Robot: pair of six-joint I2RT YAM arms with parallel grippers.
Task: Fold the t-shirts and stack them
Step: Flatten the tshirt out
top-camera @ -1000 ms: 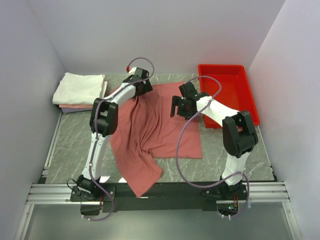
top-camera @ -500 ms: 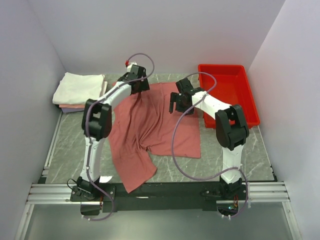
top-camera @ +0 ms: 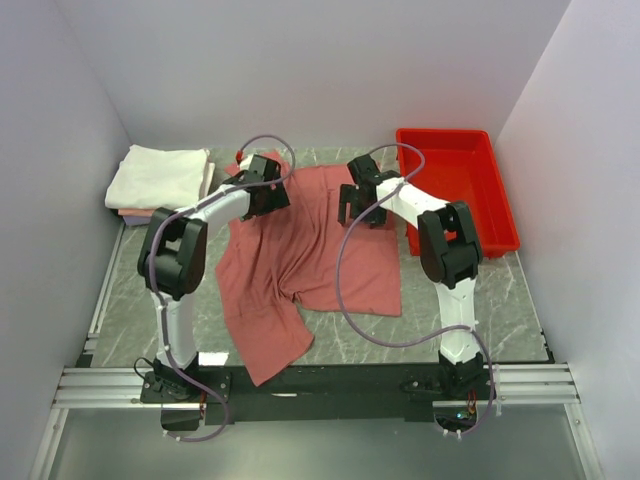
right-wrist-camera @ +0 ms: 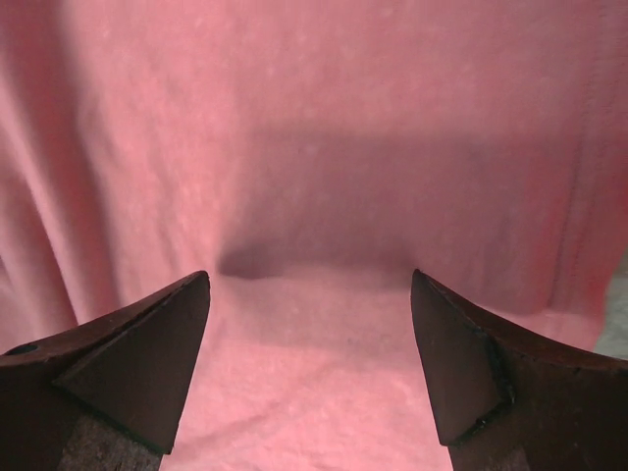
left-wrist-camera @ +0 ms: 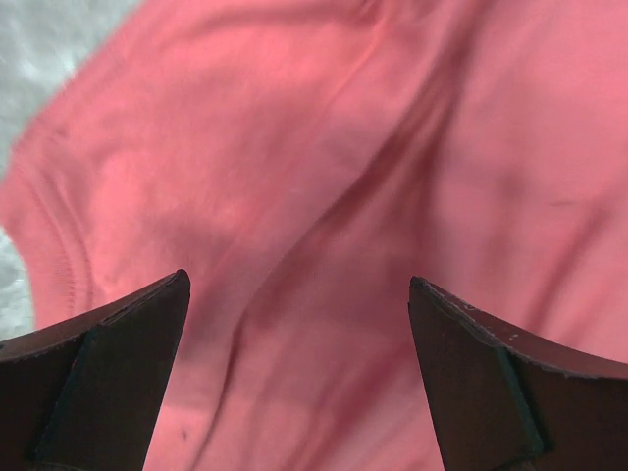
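Observation:
The salmon-red t-shirt (top-camera: 300, 250) lies spread and wrinkled across the middle of the table, one part reaching the near edge. My left gripper (top-camera: 262, 195) is open just above its far left part; the cloth (left-wrist-camera: 324, 186) fills the left wrist view between the spread fingers. My right gripper (top-camera: 357, 208) is open just above its far right part, and the cloth (right-wrist-camera: 324, 147) fills the right wrist view, with a fold's shadow across it. Neither holds anything. A stack of folded white and pale pink t-shirts (top-camera: 160, 180) sits at the far left.
A bright red plastic tray (top-camera: 490, 190) stands at the far right, close to my right arm. Grey walls close in the table on the left, back and right. A metal rail (top-camera: 320, 385) runs along the near edge.
The right gripper has moved slightly toward the far end of the shirt and come down close to it; the left gripper has risen a little and moved toward the near side. The shirt's near part has shifted a little to the left along the near edge.

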